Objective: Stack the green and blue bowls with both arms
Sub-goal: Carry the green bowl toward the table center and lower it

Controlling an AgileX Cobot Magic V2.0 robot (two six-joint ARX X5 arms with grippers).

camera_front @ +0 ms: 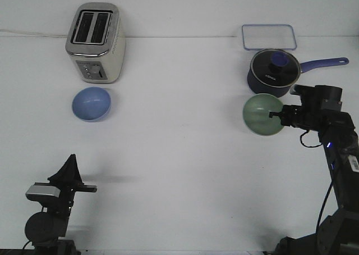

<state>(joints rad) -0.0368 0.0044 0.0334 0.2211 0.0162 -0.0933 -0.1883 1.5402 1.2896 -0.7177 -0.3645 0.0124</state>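
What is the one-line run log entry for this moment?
right claw: at green bowl rim | left claw: idle, near table edge | blue bowl: by toaster, untouched | stack: not done

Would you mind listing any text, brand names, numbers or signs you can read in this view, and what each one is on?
No text can be read with certainty.
Saucepan: a small white mark on its glass lid, which looks like "KONGA".
Toaster: markings on its control panel, too small to read.
Right arm: a white label sticker, print illegible.
Blue bowl and green bowl: no markings visible.
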